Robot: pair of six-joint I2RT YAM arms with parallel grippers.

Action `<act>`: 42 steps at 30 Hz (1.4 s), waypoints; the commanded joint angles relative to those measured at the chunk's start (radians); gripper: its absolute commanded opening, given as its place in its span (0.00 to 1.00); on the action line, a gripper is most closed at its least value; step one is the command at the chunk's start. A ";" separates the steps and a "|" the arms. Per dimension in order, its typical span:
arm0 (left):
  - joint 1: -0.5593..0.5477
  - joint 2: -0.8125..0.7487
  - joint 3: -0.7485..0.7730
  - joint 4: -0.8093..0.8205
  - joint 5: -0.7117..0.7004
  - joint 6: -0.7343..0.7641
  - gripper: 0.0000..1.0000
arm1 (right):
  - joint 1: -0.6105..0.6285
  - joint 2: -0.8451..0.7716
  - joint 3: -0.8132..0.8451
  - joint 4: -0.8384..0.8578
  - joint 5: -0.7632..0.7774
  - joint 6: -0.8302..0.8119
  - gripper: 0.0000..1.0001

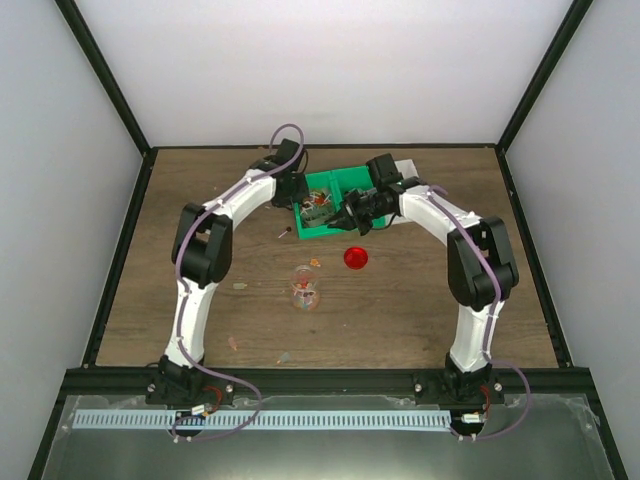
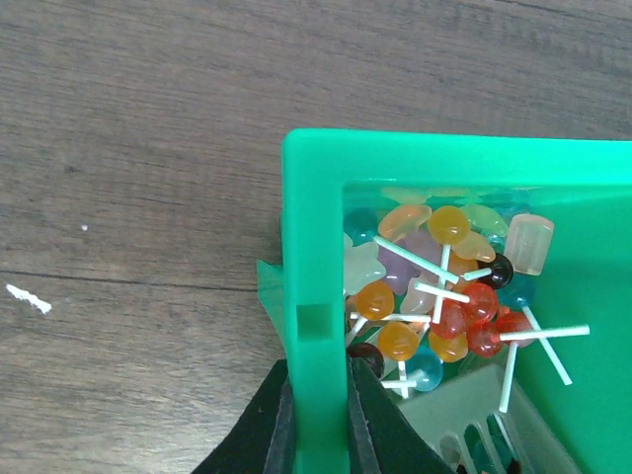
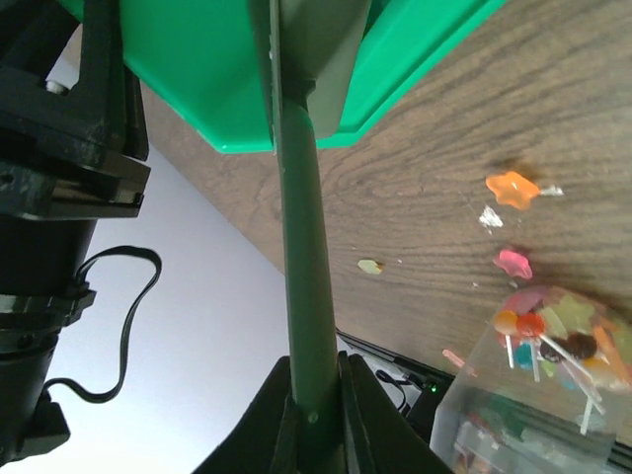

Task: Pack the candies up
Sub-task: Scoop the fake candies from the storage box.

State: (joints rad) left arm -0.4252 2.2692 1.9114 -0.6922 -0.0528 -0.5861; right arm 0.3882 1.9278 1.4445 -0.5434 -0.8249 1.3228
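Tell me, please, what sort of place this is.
Most likely a robot test cell in a laboratory, not a home: plain white walls and black frame posts enclose a wooden table, and the left arm and right arm are bolted at its near edge.

Brown wood-grain table [image 1: 420,300] within white walls [image 1: 320,70] and black frame posts [image 1: 105,75]

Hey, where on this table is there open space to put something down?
Bare wood of the table: right of the right arm, and the far left corner beyond the left arm. Crowded: the green tray, its wall clamped by the left gripper, the scoop in the right gripper; the jar, red lid and stray candies fill the middle.
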 commanded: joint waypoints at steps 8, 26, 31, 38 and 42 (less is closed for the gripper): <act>-0.040 -0.046 -0.044 -0.041 -0.172 -0.139 0.04 | -0.012 -0.047 0.117 -0.395 0.117 0.036 0.01; -0.044 -0.014 -0.057 -0.066 -0.147 -0.176 0.04 | 0.007 0.069 0.191 -0.468 0.130 0.044 0.01; -0.044 0.002 -0.049 -0.088 -0.118 -0.160 0.04 | 0.007 0.191 0.272 -0.459 0.148 0.028 0.01; -0.043 0.026 -0.028 -0.130 -0.051 -0.128 0.04 | 0.004 0.238 0.173 -0.169 0.113 0.074 0.01; -0.045 0.023 -0.031 -0.142 -0.050 -0.121 0.04 | -0.003 0.172 -0.015 0.080 0.052 0.156 0.01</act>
State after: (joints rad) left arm -0.4511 2.2509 1.8847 -0.7193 -0.1440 -0.7464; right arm 0.3923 2.0644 1.5917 -0.6350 -0.8391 1.3418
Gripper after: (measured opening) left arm 0.092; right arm 0.095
